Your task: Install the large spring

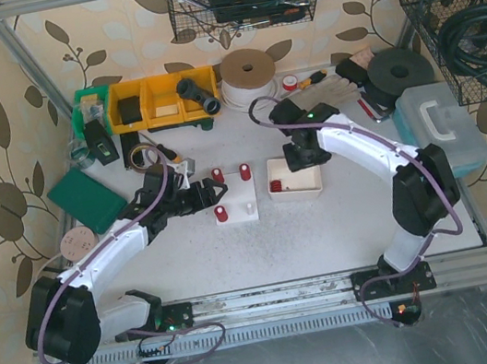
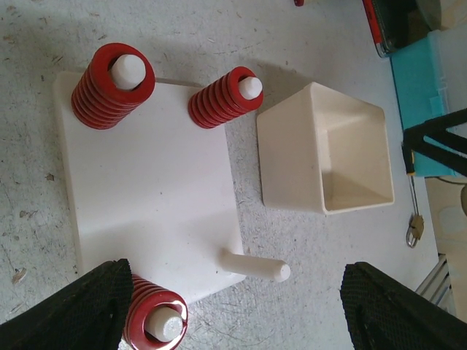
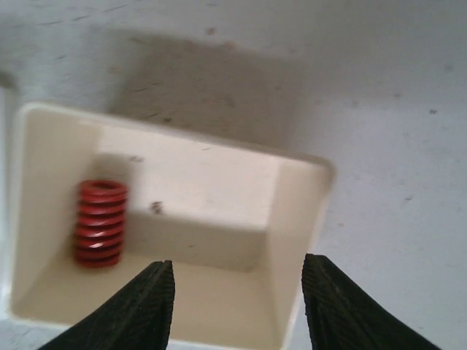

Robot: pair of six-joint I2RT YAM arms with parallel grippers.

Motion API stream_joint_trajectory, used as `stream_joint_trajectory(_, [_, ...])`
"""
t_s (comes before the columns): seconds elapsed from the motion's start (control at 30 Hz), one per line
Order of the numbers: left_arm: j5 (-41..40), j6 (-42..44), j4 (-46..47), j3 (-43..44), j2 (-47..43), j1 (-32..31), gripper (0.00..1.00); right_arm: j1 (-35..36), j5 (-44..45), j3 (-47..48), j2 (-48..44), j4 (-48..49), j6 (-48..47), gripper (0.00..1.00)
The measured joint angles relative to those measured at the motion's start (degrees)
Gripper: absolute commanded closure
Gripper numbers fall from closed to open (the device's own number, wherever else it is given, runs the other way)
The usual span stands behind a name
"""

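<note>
Right gripper (image 3: 237, 266): fingers parted and empty, poised over the cream box (image 3: 299, 211), in which one red spring (image 3: 100, 222) rests by the left wall. Left gripper (image 2: 235, 281): fingers set wide and clasping nothing, above the white plate (image 2: 146, 189), where three springs ring their pegs and one peg (image 2: 255, 268) stands bare.

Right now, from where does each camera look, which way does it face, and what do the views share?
Top external: above, behind the bases, facing down; both arms show, left gripper by the peg plate, right gripper over the cream box.
Left wrist: facing down on that plate, its bare peg and the box; own fingers show.
Right wrist: facing down into the box holding a red spring; own fingers show.
All three share the box.
</note>
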Motion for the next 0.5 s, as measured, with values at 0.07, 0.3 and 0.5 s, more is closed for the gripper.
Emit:
stream_joint_trajectory(0.07, [0.0,0.0,-0.1,0.0,0.0,0.0,0.19,2.1,-1.1,0.1,-0.3,0.7,0.9,0.51])
stream_joint_trajectory(0.3, [-0.1,0.0,-1.0,0.3,0.0,0.0,0.19,5.0,-3.2,0.0,6.9,3.9,4.6,0.51])
stream_joint_trajectory(0.5, [-0.2,0.0,-1.6,1.1,0.4,0.0,0.19,4.2,-3.2,-1.7,11.4,5.3,6.8,0.4])
